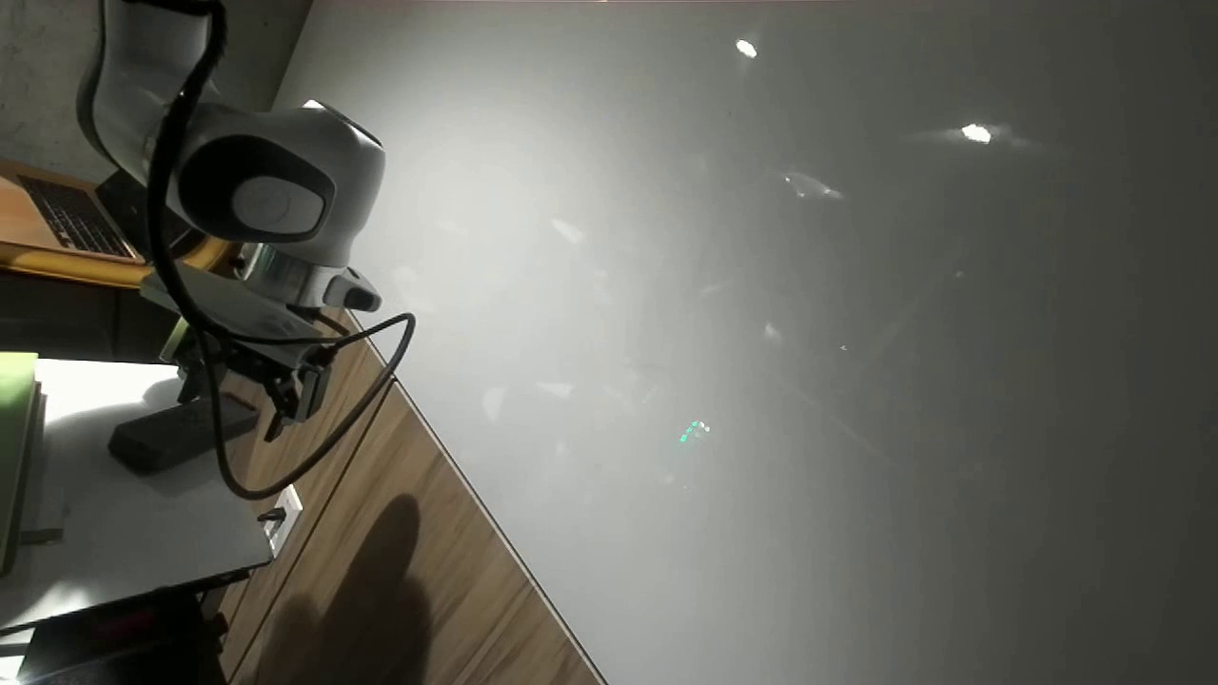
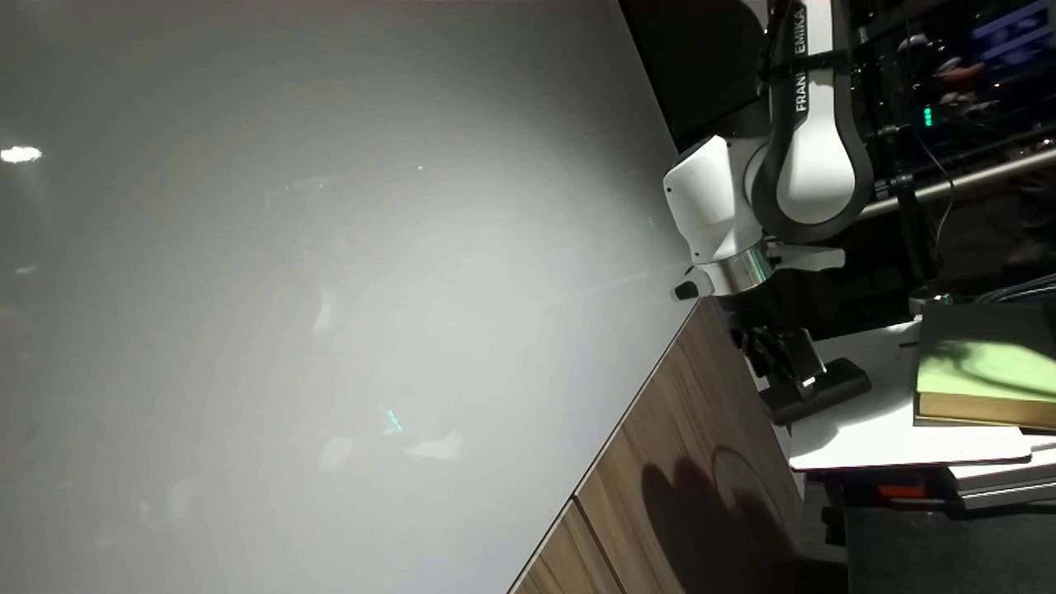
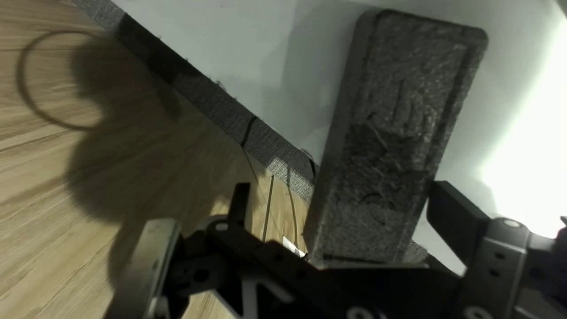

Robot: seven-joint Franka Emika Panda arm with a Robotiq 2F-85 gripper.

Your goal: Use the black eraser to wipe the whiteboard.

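whiteboard (image 1: 790, 314), laptop (image 1: 74, 217) and robot arm (image 2: 817, 177) suggest a lab or office.

In an exterior view, shades on the whiteboard (image 1: 856, 285) from pale grey toward eleven o'clock to dark grey at three; glints white at one and two, green-flecked between four and five. Shows brown with darker grain on the wood panel (image 1: 476, 580) at seven. In an exterior view, is pale green on the book (image 2: 982, 367) at three, white and black on the arm (image 2: 817, 177) at two. In the wrist view, looks dark grey with a blacker patch on the eraser (image 3: 390, 146) at three, black on the gripper (image 3: 341, 192) toward six.
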